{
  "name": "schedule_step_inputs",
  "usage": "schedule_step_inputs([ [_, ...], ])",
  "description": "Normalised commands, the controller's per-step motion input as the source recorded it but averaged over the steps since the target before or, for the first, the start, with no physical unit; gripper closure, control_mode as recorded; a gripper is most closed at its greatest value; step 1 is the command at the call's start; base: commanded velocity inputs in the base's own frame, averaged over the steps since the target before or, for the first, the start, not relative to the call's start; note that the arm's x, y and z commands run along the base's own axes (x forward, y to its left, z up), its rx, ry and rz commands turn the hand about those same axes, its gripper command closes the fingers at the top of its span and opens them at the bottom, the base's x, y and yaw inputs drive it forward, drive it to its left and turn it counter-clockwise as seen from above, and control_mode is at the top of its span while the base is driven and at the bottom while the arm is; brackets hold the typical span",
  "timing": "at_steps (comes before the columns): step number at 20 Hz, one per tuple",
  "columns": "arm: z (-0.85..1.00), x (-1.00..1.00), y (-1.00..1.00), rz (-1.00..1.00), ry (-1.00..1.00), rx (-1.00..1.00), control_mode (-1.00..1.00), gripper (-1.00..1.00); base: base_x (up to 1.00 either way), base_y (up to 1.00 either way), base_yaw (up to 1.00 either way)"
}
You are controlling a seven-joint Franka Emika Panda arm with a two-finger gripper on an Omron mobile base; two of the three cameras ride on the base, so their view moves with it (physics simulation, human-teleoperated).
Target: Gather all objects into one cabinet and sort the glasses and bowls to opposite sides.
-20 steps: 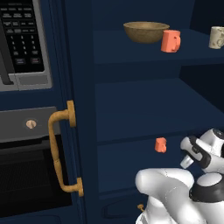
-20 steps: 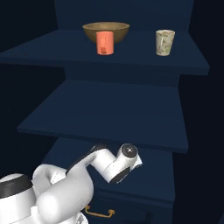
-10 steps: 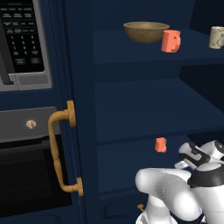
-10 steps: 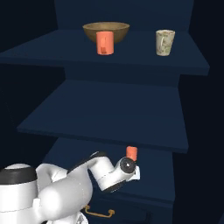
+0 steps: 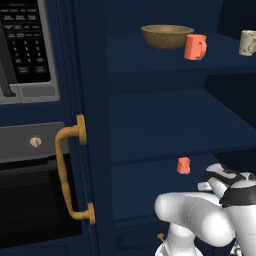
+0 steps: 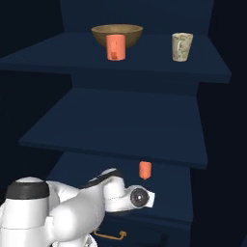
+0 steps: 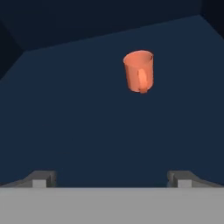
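Observation:
The tall navy cabinet (image 5: 165, 125) (image 6: 120, 120) stands with its shelves exposed. On its top shelf sit the olive-brown bowl (image 5: 167, 36) (image 6: 117, 33), a coral-orange cup (image 5: 195, 47) (image 6: 116, 47) in front of it, and a cream cup (image 5: 248, 42) (image 6: 182, 47) to the right. Another coral-orange cup (image 5: 183, 165) (image 6: 144, 170) (image 7: 139, 71) stands alone on the lowest shelf, handle toward the hand. My gripper (image 7: 111, 180) is open and holds nothing, and it faces that cup from a short distance. The hand (image 6: 137, 197) hangs low in front of the bottom shelf.
The cabinet door with its curved brass handle (image 5: 70, 175) stands to the left. Beyond it are the microwave (image 5: 25, 45) and the black oven (image 5: 35, 200). A small brass drawer pull (image 6: 108, 235) sits below the shelves.
The hand has sunk lower in front of the bottom shelf, uncovering the lone orange cup in the right base view. The cups and the bowl have not moved.

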Motion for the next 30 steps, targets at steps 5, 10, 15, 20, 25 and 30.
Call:
schedule_step_inputs([
  [5, -0.01, 0.37, 0.0, -0.05, -0.31, 0.0, -1.0, -1.0, 0.0, 0.0, 0.0],
  [10, -0.12, 0.51, 0.0, -0.01, -0.22, 0.0, -1.0, -1.0, 0.0, 0.0, 0.0],
  [15, -0.17, 0.34, -0.06, -0.06, -0.12, 0.0, -1.0, -1.0, 0.0, 0.0, 0.0],
  [20, -0.11, 0.07, -0.06, -0.02, 0.0, 0.0, -1.0, -1.0, 0.0, 0.0, 0.0],
  [25, -0.09, 0.39, -0.23, 0.0, 0.0, 0.0, -1.0, -1.0, 0.0, 0.0, 0.0],
  [30, -0.01, 0.43, -0.16, 0.0, -0.03, 0.0, -1.0, -1.0, 0.0, 0.0, 0.0],
])
